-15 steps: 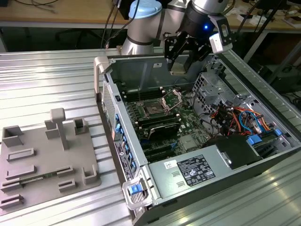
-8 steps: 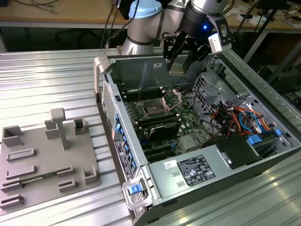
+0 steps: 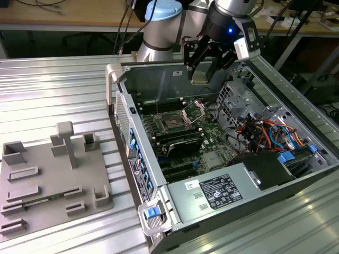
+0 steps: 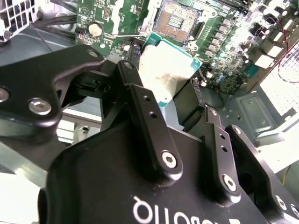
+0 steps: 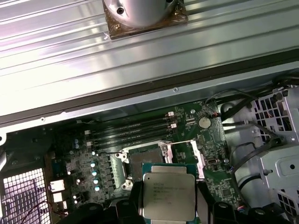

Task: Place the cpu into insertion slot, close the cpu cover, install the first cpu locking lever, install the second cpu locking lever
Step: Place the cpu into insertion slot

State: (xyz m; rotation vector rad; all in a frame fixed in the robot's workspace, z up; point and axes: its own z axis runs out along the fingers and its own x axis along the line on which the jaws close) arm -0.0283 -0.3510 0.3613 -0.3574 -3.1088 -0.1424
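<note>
**A:** Our hand point(image 3: 204, 66) is clamped on the chip point(image 3: 201, 77), with fingers point(image 5: 134, 198) pressing two opposite edges. We hold it in the air over the open case point(image 3: 159, 79), clear of the board point(image 3: 206, 132).

**B:** And where do we find the socket point(image 3: 172, 123)?

**A:** Below the hand, near the middle of the board. It is bare, with its cover point(image 3: 194, 109) swung up on the side nearer the metal cage point(image 3: 238, 98). In the first wrist view the socket peeks out just past the chip's edge, so we judge we are not squarely over it.

**B:** Which way does the chip face?

**A:** Its metal top faces the wrist, so we take the contacts to face the board, roughly level. It is not quite square, so it has a long axis. Its edges look turned a little from the socket's.
</note>
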